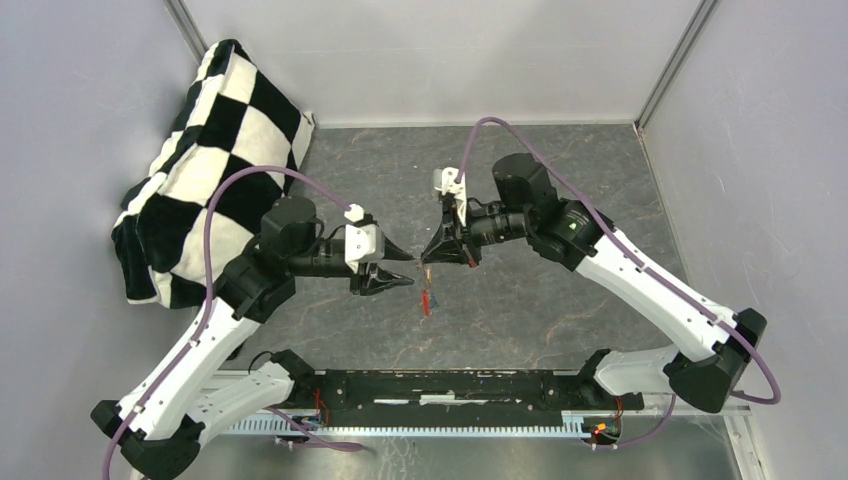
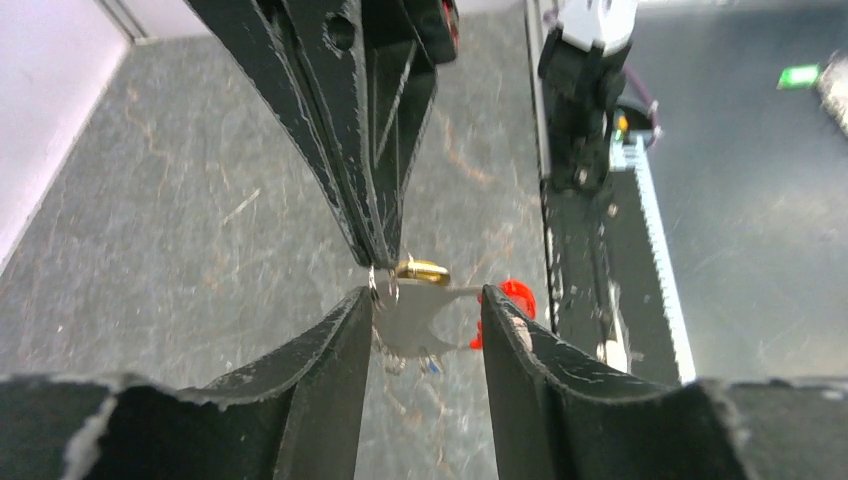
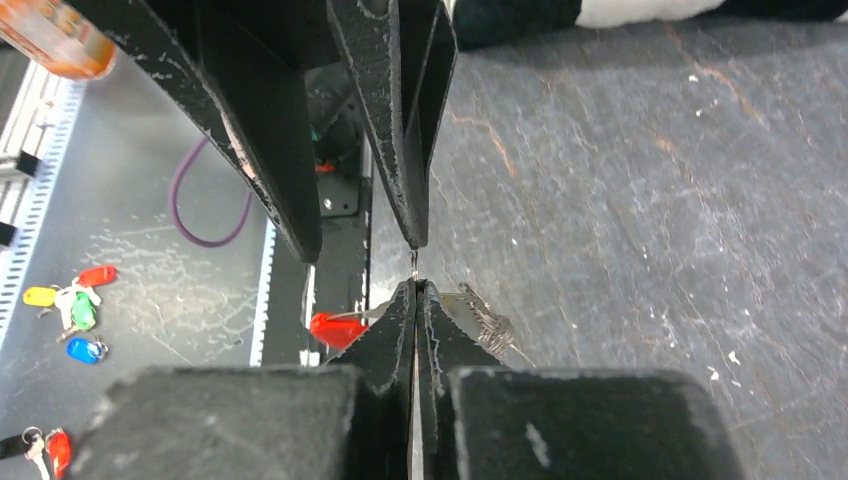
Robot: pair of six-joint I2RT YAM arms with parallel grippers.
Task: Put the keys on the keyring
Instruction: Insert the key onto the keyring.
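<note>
My right gripper (image 1: 432,257) (image 3: 414,286) is shut, pinching the thin wire loops (image 2: 381,286) of the keyring high above the table. Below the pinch hang the keyring's red piece (image 2: 516,296) (image 3: 335,328) (image 1: 426,300), a grey key (image 2: 415,325) and a yellow-capped key head (image 2: 422,271). My left gripper (image 1: 408,269) (image 2: 425,295) faces the right one tip to tip. It is open, its fingers standing either side of the grey key without gripping it. More coiled wire (image 3: 487,322) shows beside the right fingers.
A black-and-white checked cushion (image 1: 215,160) leans in the back left corner. A black rail (image 1: 450,385) runs along the table's near edge. On the bench below it lies a bunch of coloured key tags (image 3: 72,300). Walls close in the left, back and right.
</note>
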